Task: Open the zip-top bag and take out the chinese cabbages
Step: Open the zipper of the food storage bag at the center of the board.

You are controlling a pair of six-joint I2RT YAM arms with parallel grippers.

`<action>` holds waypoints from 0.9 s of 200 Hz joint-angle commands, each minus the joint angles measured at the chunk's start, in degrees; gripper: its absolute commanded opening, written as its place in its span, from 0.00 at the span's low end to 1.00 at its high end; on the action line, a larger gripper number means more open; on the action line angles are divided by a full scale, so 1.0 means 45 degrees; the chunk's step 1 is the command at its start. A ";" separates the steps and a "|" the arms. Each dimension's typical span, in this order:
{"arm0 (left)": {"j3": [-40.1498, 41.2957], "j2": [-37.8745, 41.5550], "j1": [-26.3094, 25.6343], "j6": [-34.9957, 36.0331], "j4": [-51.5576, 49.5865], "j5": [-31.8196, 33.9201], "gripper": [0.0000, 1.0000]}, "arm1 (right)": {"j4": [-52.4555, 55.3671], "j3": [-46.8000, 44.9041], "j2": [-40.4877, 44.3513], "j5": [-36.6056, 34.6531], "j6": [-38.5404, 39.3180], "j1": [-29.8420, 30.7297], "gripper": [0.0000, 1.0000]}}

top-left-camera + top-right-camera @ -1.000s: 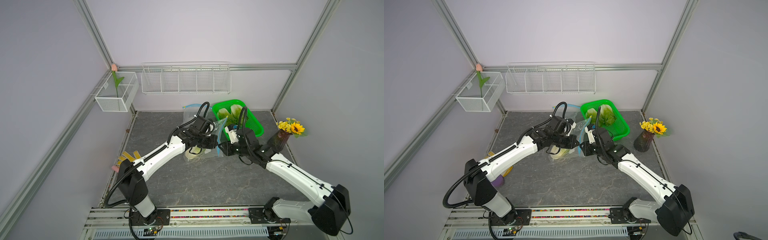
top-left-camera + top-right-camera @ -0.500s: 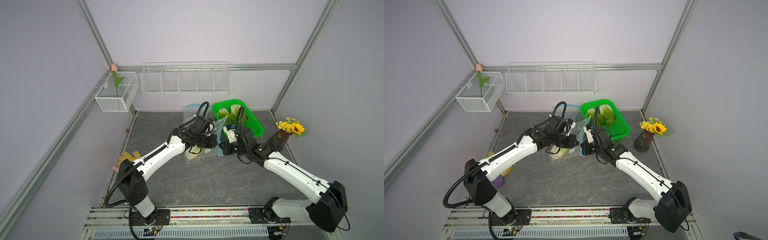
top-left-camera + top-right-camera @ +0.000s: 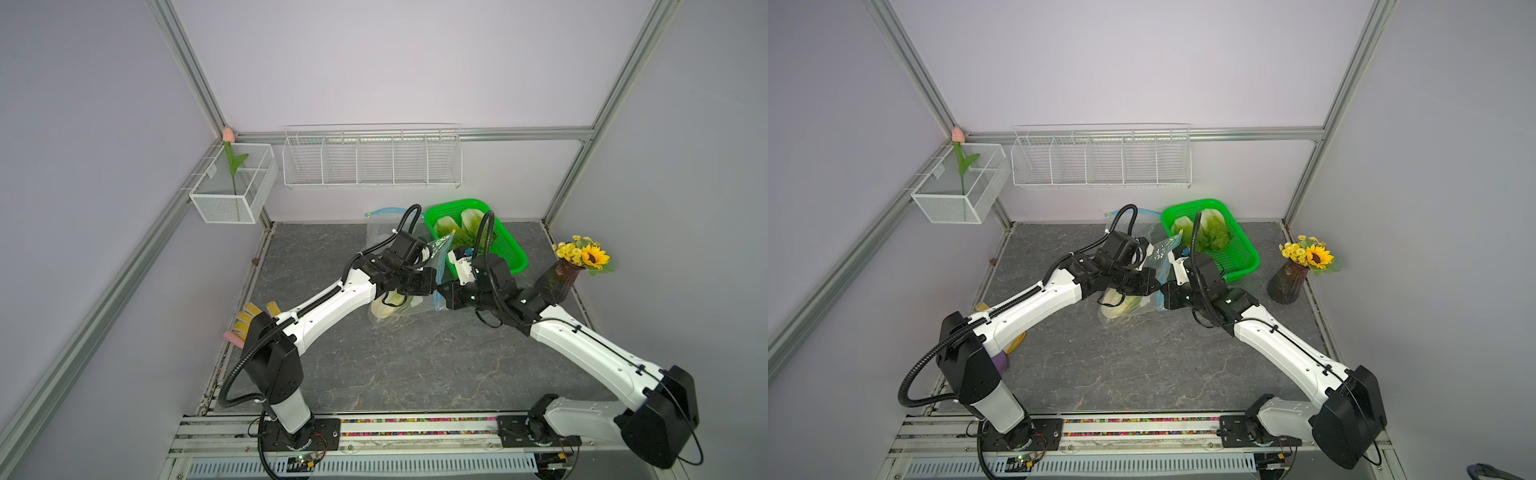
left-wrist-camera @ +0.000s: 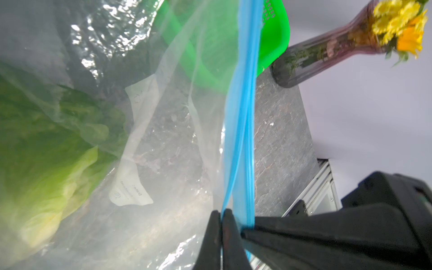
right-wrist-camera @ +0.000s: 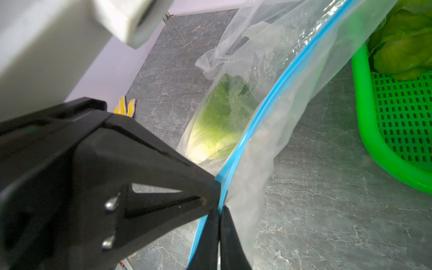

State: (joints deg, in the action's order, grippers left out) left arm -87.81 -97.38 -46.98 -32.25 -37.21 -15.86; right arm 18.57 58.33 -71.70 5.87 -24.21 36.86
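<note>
The clear zip-top bag (image 3: 415, 309) (image 3: 1138, 307) lies mid-table with its blue zip strip (image 4: 243, 117) (image 5: 268, 102) raised. One of the chinese cabbages (image 3: 384, 309) (image 4: 46, 175) (image 5: 219, 121) is inside it. Two more (image 3: 446, 224) (image 3: 1212, 230) lie in the green basket (image 3: 515, 253) (image 5: 374, 145). My left gripper (image 3: 432, 286) (image 4: 221, 211) is shut on one lip of the zip strip. My right gripper (image 3: 442, 293) (image 5: 219, 208) is shut on the other lip, tip to tip with the left. The two lips part slightly near the grippers.
A dark vase of sunflowers (image 3: 561, 278) stands at the right edge, close to my right arm. A wire rack (image 3: 372, 160) hangs on the back wall and a wire box with a tulip (image 3: 232, 187) on the left wall. Yellow and pink items (image 3: 249, 320) lie by the left edge.
My right gripper has shifted slightly left to the bag's mouth and shut on the blue zip strip. The left gripper has kept its hold.
</note>
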 commanded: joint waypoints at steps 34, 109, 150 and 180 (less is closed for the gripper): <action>-0.0733 0.0053 0.0047 -0.0085 -0.0623 0.1691 0.00 | 0.1123 0.0149 0.0348 -0.2247 -0.0210 0.0051 0.07; 0.0156 0.1962 0.0288 -0.0225 -0.0386 0.3527 0.00 | 0.1356 0.0125 0.0484 -0.3507 -0.1419 -0.0297 0.07; 0.0137 0.2048 0.0285 -0.0275 -0.0233 0.3131 0.00 | -0.1049 0.0531 0.0101 -0.1707 -0.1308 -0.0435 0.49; 0.0166 0.2110 0.0291 -0.0199 -0.0159 0.3042 0.00 | -0.0990 0.1910 -0.1033 -0.1182 -0.1066 -0.0679 0.59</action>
State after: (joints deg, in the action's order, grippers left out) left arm -87.57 -88.84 -45.80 -32.56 -38.39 -3.14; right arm 17.65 62.41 -73.03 -2.48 -30.00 34.68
